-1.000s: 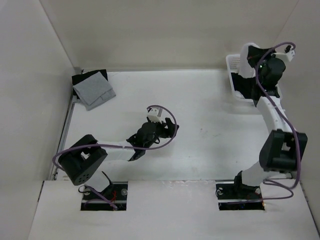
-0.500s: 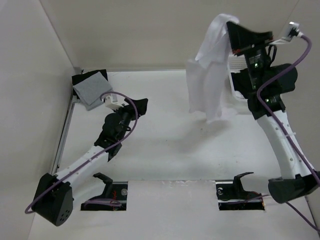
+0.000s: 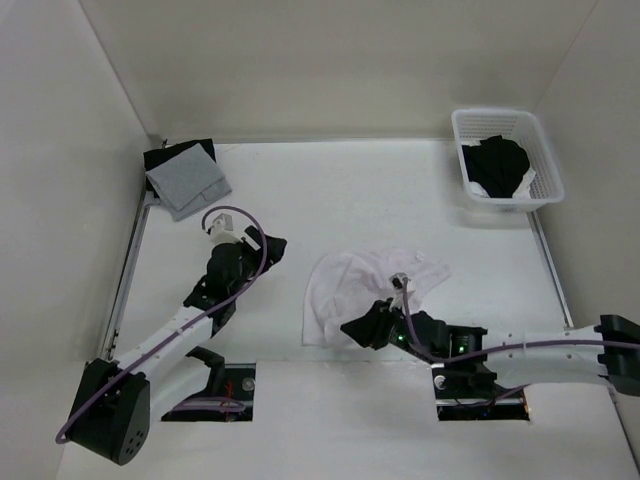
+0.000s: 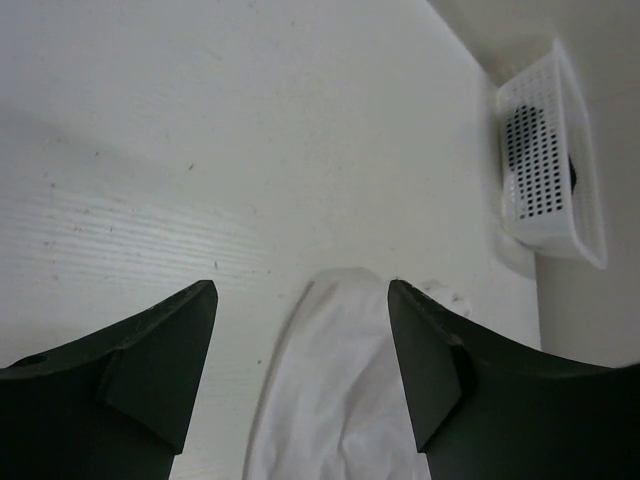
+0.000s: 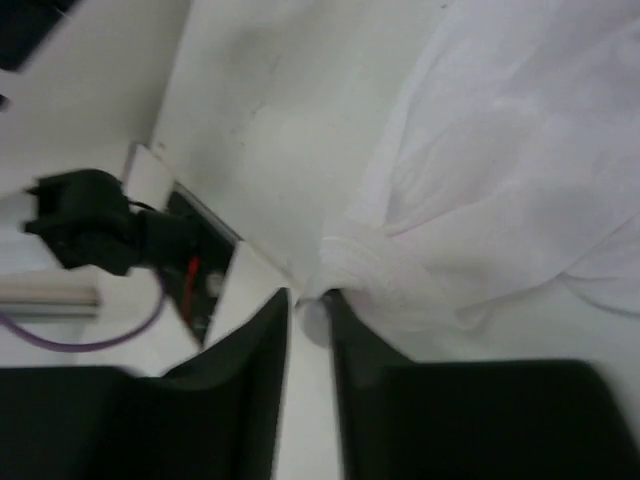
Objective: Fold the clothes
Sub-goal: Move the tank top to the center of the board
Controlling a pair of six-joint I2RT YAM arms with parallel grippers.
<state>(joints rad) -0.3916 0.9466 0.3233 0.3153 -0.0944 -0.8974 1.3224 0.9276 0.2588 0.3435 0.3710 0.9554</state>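
Along the left edge, a plain pale side wall meets the white table, and a matching back wall closes the far side. At the far-left corner a grey square cloth lies on top of a black garment, both flat on the table. Nearer the front, the left arm reaches up from its base in the front ledge, with a purple cable looping over its wrist. The left gripper hovers over bare table with its jaws spread wide and nothing between them. Right of centre, the white garment lies crumpled in a loose heap on the table, near the front edge and well apart from the corner cloths. At its near edge the right gripper lies low. Its fingers stand only a narrow slit apart, with a gathered pucker of the fabric at their tips. Whether that fold is pinched or merely touched cannot be told. At the far-right corner a white perforated basket stands beside the right wall, holding a dark bundle.
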